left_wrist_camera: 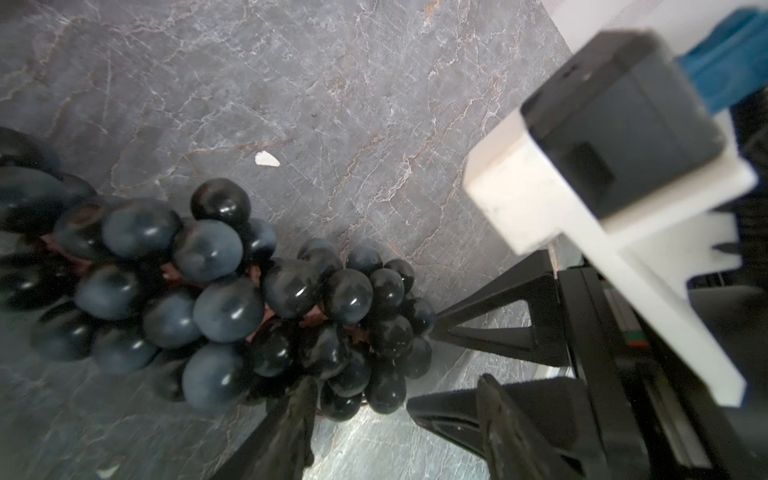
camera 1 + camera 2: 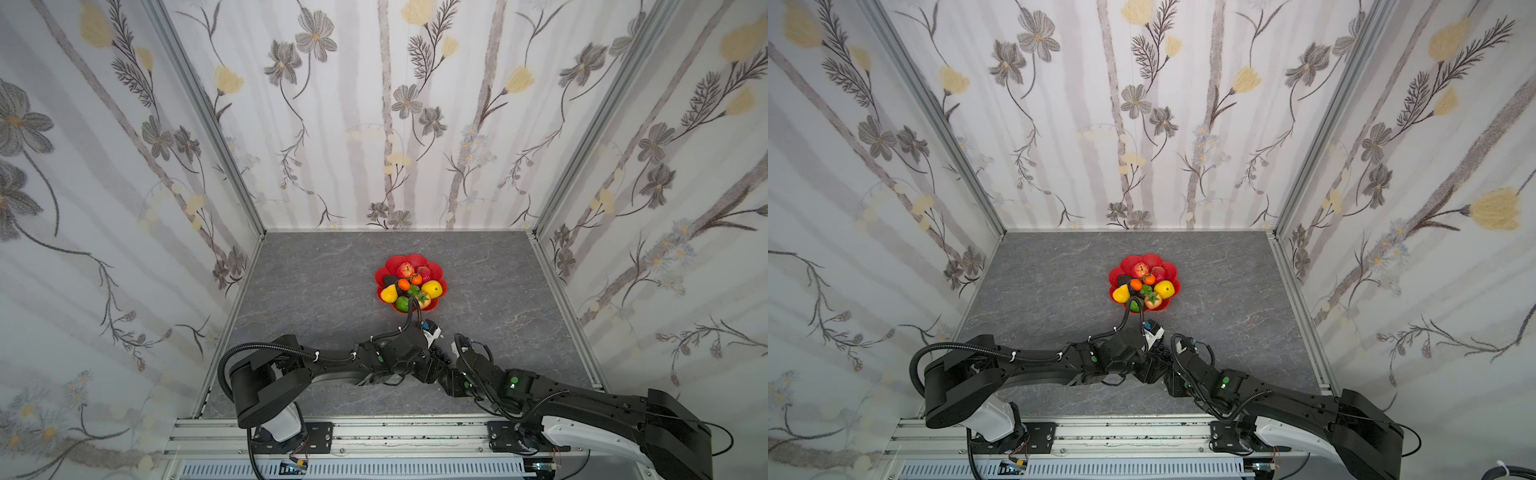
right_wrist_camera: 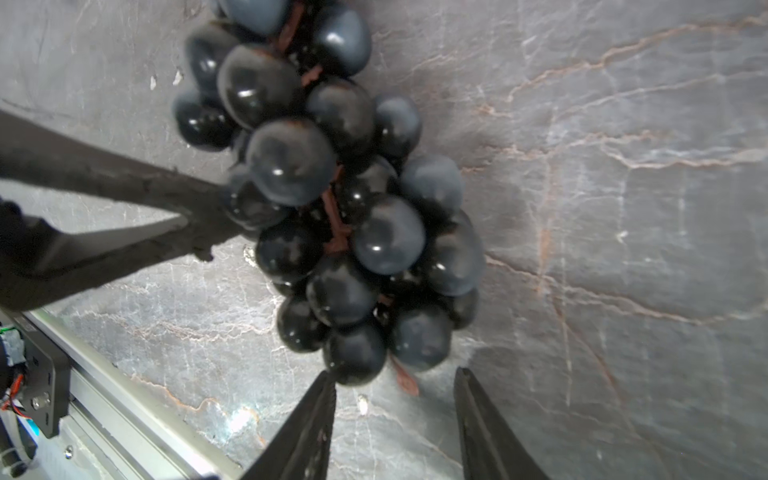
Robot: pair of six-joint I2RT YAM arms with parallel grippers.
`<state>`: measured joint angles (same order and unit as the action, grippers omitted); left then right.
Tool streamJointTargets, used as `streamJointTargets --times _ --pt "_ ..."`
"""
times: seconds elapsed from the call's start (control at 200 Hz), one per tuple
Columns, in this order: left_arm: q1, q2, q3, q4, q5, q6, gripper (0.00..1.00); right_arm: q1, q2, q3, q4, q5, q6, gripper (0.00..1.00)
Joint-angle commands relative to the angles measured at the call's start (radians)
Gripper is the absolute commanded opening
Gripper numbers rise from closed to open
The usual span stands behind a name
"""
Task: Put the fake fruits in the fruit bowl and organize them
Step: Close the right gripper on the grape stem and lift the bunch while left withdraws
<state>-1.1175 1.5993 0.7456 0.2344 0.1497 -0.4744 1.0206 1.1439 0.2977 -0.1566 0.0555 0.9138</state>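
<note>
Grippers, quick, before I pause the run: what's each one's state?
Left gripper: jaws apart at the grape bunch, grip cannot be told.
Right gripper: open, holding nothing.

Right hand, jaws parted, facing left hand

I'm seeing glossy black, brown-stemmed grapes against the grey, white-veined surface; the bowl is glowing red, its fruits showing yellow, orange, green; walls carrying grey-and-yellow florals.
</note>
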Motion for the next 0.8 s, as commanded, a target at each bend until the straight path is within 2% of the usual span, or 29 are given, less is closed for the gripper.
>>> streamJointTargets --times 0.0,0.16,0.495,0.68,0.794 --pt "0.001 -0.004 -0.002 0.023 -0.003 -0.006 0.64 0.001 0.022 0.026 0.062 0.017 -0.022 0.46" --pt "0.001 -0.010 -0.005 0.023 -0.006 -0.006 0.64 0.001 0.067 0.052 0.047 0.042 -0.018 0.36" --pt "0.002 -0.008 -0.006 0.024 -0.007 -0.006 0.64 -0.001 0.094 0.068 0.008 0.072 0.013 0.26" --pt "0.003 -0.009 -0.009 0.025 -0.012 -0.009 0.64 -0.001 0.129 0.090 -0.021 0.073 0.021 0.24" --pt "0.002 -0.012 -0.011 0.026 -0.015 -0.011 0.64 -0.001 0.145 0.097 -0.029 0.075 0.032 0.27"
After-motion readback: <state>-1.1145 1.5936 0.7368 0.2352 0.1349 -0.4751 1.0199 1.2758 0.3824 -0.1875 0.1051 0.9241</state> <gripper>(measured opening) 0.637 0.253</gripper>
